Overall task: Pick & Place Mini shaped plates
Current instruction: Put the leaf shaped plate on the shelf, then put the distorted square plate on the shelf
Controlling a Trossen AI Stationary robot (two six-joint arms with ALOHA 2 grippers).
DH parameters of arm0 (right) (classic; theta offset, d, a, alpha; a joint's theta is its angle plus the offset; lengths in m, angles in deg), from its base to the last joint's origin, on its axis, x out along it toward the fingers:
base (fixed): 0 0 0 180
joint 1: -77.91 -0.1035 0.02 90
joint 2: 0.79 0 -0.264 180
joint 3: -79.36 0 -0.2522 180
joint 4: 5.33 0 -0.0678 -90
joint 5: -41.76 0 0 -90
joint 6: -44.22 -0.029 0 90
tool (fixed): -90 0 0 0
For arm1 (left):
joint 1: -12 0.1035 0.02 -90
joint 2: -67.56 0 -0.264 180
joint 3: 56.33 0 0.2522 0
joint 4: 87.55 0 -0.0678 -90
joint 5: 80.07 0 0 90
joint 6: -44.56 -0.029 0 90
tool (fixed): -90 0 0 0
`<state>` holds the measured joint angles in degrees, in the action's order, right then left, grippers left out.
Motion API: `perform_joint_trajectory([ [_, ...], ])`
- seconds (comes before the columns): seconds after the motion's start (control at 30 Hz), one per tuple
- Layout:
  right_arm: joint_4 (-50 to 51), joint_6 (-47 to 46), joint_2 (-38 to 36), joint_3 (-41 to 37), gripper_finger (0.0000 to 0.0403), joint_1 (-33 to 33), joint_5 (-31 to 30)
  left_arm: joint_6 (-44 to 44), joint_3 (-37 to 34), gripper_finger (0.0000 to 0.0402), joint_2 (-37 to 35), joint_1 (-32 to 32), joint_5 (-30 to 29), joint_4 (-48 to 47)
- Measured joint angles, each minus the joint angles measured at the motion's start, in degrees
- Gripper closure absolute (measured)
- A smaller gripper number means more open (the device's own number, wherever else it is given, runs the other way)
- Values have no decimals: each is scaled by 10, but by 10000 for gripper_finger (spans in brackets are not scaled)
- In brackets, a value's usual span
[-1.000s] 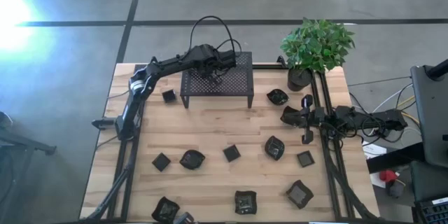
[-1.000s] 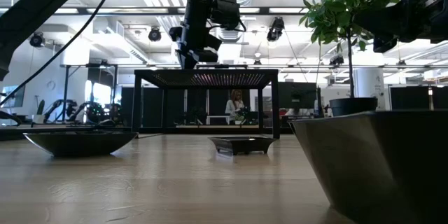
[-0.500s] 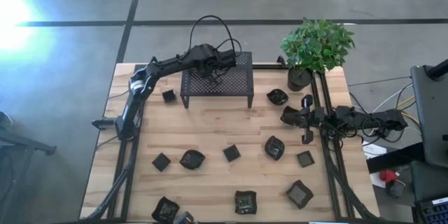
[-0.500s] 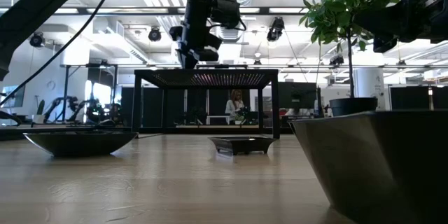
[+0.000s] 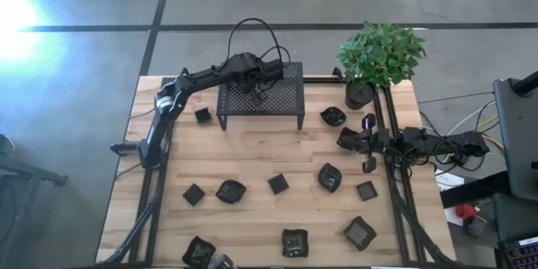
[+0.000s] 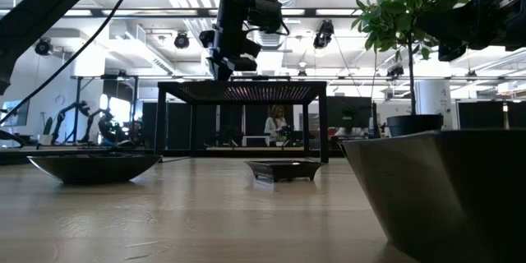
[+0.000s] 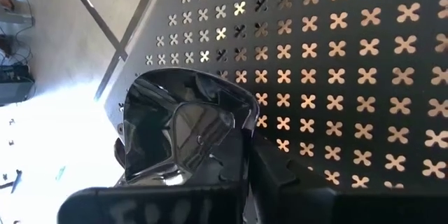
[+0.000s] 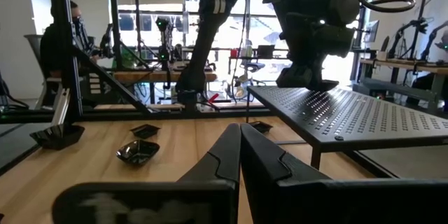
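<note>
My left gripper [image 5: 255,87] hangs over the far left part of the black perforated rack [image 5: 261,98], shut on one glossy black mini shaped plate [image 7: 183,131]. Several more mini shaped plates lie flat on the wooden table, among them one left of the rack [image 5: 203,115], one near the plant pot [image 5: 333,117] and one in the middle [image 5: 278,184]. My right gripper [image 5: 341,139] lies level at the table's right side, shut and empty, its fingertips [image 8: 240,130] pointing toward the left. My left gripper has the plate between its two fingers, one finger [image 7: 276,171] lying along the plate's side rim [image 7: 247,127]; the plate hides the other finger. The fingers slant down from the table's left. The plate is tilted, its hollow toward the wrist, its far rim [image 7: 210,78] down at the rack's top.
A green plant in a dark pot [image 5: 360,94] stands at the far right corner, just right of the rack. The rack stands on legs at the far middle of the table. Plates lie scattered along the near half, some close to the near edge [image 5: 294,242].
</note>
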<state>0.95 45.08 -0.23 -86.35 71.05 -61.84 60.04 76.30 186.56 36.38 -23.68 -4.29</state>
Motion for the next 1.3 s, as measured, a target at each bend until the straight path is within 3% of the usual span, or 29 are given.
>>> perform_joint_trajectory([
  [0.33, 0, 2, 0, 0, 394, 0, 0, -5, 15, 338, 0, 0, 0, -1],
  [1.13, 13, -9, 0, 0, 394, 0, 0, -41, 123, 337, -20, -8, -7, -10],
  [1.3, 13, -18, 0, 0, 394, 0, 0, -41, 129, 337, -44, -40, -51, -10],
])
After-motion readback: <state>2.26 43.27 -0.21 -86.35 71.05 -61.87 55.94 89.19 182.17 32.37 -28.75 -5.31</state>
